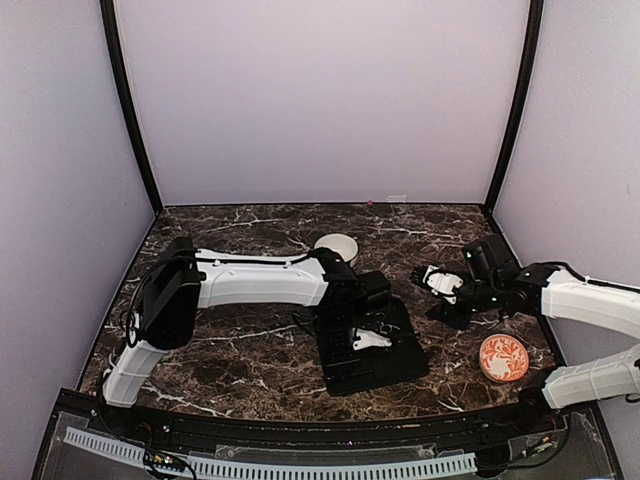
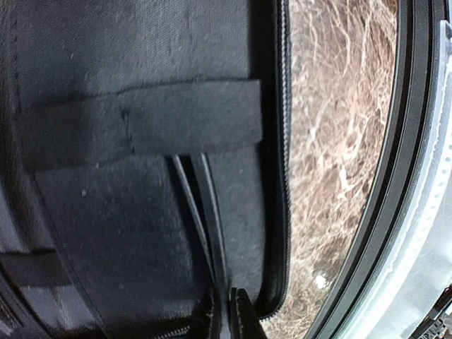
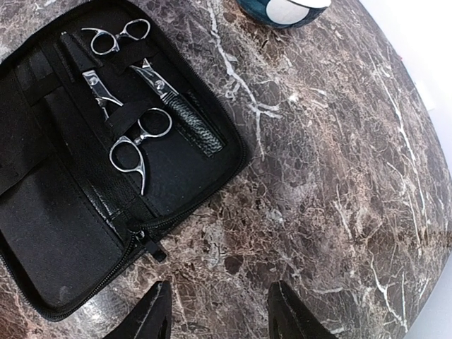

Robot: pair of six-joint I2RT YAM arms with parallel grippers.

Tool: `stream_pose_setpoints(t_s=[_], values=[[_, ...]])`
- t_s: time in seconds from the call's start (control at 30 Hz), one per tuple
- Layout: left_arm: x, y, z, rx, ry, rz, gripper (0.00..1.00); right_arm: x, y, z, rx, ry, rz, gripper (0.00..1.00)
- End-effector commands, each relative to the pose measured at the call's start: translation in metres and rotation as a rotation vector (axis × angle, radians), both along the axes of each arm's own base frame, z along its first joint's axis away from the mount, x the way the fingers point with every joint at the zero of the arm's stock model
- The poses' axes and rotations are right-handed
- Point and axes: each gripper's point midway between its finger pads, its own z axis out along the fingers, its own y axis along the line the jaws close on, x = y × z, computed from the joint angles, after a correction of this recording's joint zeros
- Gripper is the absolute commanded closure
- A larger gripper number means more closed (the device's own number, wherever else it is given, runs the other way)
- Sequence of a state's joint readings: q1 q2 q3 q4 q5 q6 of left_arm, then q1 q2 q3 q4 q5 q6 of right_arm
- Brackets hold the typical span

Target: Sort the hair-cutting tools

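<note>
Reaching in from the left of the top view, the left gripper [image 1: 370, 338] sits over the flat black zip-up fabric case [image 1: 400, 362]. Its wrist view alone shows thin black stick-like pieces [image 2: 205, 212] under a strap [image 2: 191, 116]; the fingertips [image 2: 244, 318] sit close together, and whether they pinch anything I cannot tell. The right wrist view shows silver ring-handled scissors [image 3: 134, 145] in the case's upper-left part, with the right gripper [image 3: 220, 318] spread wide above the brown marble table [image 3: 339, 212].
</note>
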State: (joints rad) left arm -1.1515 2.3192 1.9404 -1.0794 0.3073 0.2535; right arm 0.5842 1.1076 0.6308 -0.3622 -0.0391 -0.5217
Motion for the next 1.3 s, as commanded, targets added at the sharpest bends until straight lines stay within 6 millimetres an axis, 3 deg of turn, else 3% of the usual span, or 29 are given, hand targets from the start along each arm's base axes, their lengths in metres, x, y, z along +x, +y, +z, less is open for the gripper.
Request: stream_pose_setpoints(t_s=[0.0,0.67,0.8,0.97,1.07,1.27], values=[[-0.006,-0.01,0.003,-0.034,0.019,-0.031,1.0,0.0,0.004,-0.001,0.014,0.014,0.011,0.54],[0.01,-0.073,0.013,-0.234,0.006,-0.004,0.99,-0.003,0.005,-0.006,0.009,0.039,0.021,0.54],[0.012,-0.08,0.016,-0.26,0.008,0.016,0.93,-0.003,0.005,-0.007,0.009,0.042,0.022,0.54],[0.014,-0.068,0.018,-0.212,-0.016,0.027,0.78,-0.003,0.005,-0.007,0.008,0.043,0.022,0.54],[0.012,-0.064,0.033,-0.237,-0.033,0.028,0.69,-0.003,0.005,-0.007,0.009,0.044,0.023,0.53],[0.014,-0.046,0.052,-0.267,-0.064,0.067,0.64,-0.004,0.005,-0.008,0.007,0.051,0.026,0.53]])
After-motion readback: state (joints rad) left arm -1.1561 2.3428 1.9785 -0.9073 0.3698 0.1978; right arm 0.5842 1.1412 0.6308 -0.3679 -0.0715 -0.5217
